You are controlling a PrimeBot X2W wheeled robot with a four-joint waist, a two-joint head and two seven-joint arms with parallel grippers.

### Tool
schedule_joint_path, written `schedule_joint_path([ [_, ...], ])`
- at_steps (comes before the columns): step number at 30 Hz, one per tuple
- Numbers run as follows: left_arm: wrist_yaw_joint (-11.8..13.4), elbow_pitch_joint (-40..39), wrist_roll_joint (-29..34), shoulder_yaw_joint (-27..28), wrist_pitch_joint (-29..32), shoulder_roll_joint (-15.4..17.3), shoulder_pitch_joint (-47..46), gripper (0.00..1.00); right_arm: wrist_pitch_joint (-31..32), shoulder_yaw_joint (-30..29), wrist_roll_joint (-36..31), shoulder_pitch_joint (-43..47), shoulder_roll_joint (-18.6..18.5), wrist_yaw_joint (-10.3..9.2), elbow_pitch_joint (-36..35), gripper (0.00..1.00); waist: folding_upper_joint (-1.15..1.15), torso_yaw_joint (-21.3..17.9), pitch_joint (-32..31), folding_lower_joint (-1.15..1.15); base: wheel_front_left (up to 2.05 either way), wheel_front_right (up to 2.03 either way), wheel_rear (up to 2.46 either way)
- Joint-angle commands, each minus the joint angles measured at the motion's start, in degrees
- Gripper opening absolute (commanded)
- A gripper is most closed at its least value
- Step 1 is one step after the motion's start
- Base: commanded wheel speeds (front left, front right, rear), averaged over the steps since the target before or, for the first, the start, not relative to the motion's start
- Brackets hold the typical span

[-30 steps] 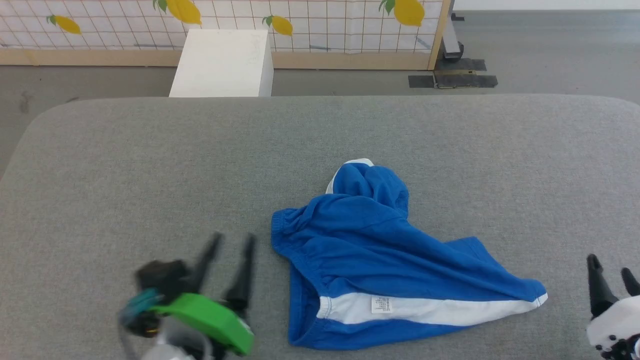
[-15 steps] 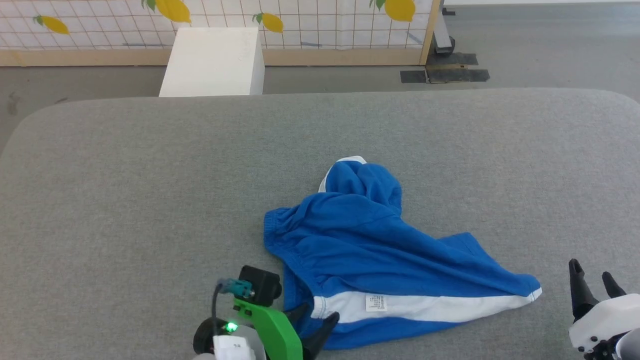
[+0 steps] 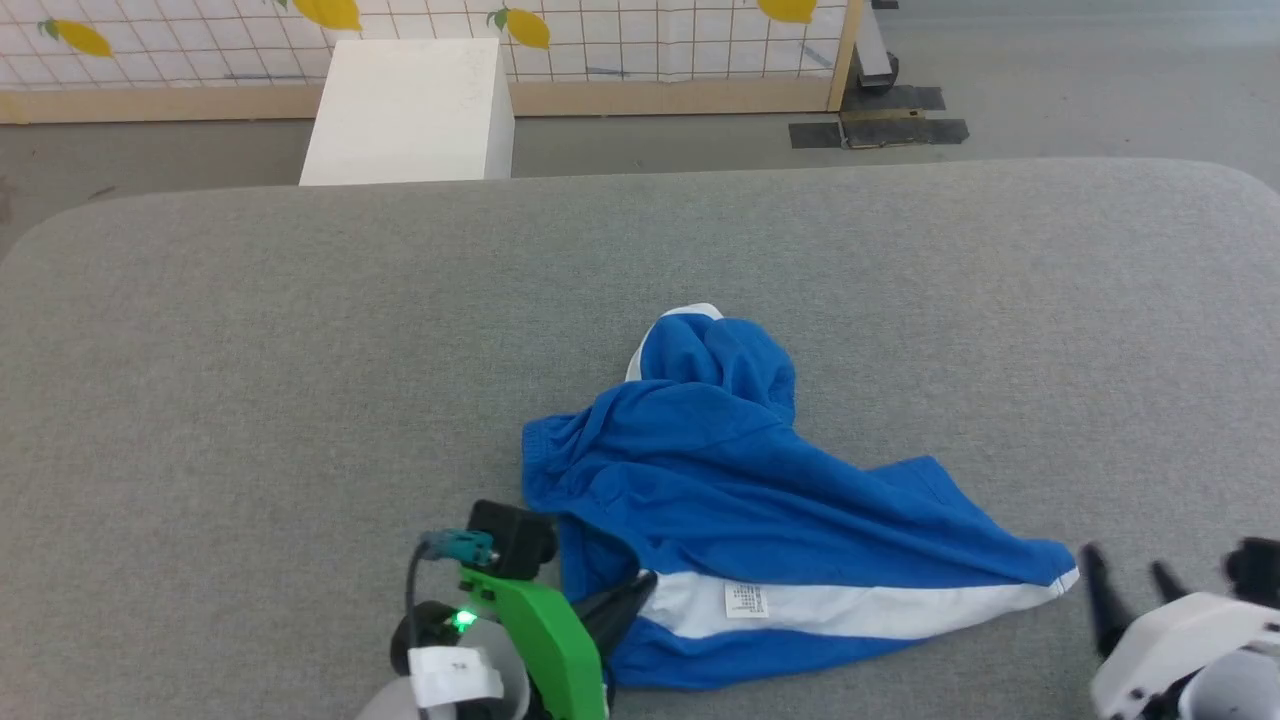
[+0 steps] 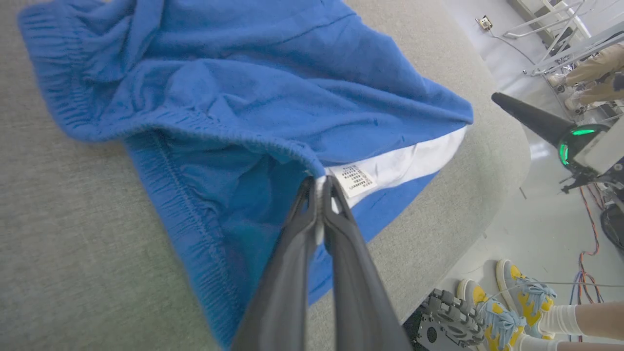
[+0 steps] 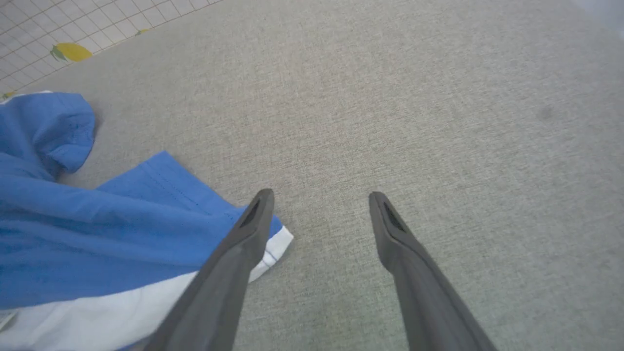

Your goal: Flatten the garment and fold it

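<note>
The garment lies crumpled a little nearer than the middle of the grey counter. Its waistband gapes towards our left, and one leg stretches out to our right, ending in a white-edged corner. The other leg is bunched into a lump at the far end, so we cannot make out how it is folded. A white stripe runs along the near side and carries a small label whose print is too small to read.

Our left tool is pinched tight on the waistband edge just beside the label, with a sliver of white cloth caught in its grip. In the head view a green bracket hides most of it.

Our right tool stands wide and holds nothing. It sits by the stretched leg's corner, and it does not touch the cloth. In the head view it is blurred and cut off at the bottom edge.

Beyond the counter stand a white box and a lemon-print screen, which is cut off at the top.
</note>
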Motion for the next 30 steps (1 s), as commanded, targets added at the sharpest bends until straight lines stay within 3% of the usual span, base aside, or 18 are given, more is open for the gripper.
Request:
schedule_joint_path([
  [1,0.4,-0.8,-0.4,0.7,-0.6,0.8,0.6,0.0,1.8,1.5,-0.3,1.3,0.1,-0.09,-0.8,1.0,0.0,0.2,0.1,0.0,0.0,0.0,0.0],
  [10,2.2,-3.2,-1.3,2.3,-0.7,2.0,2.2,0.0,8.6,4.7,-1.4,3.8,0.1,-0.09,-5.8,1.0,0.0,0.4,0.5,0.0,0.0,0.0,0.0],
  [23,1.9,-3.0,-1.5,1.1,-0.1,1.8,1.2,0.0,12.1,4.9,-7.7,-3.0,0.1,-0.09,3.1,1.0,0.0,0.9,1.4,0.0,0.0,0.0,0.0],
  [24,1.9,-2.9,-1.5,1.0,-0.1,1.8,1.2,0.0,12.5,5.3,-7.7,-3.2,0.1,-0.09,3.8,0.44,0.0,0.9,1.4,0.0,0.0,0.0,0.0],
  [25,1.9,-2.9,-1.5,1.0,-0.1,1.8,1.2,0.0,12.7,5.7,-7.6,-3.3,0.1,-0.09,4.4,0.28,0.0,0.9,1.4,0.0,0.0,0.0,0.0],
  [26,1.9,-2.8,-1.6,0.9,-0.1,1.8,1.2,0.0,12.5,6.0,-7.4,-3.4,0.1,-0.09,4.6,0.0,0.0,0.9,1.4,0.0,0.0,0.0,0.0],
  [30,1.9,-2.8,-1.7,0.9,-0.1,1.9,1.4,0.0,12.0,6.6,-6.8,-3.9,0.1,-0.09,5.4,0.0,0.0,0.8,1.3,0.0,0.0,0.0,0.0],
])
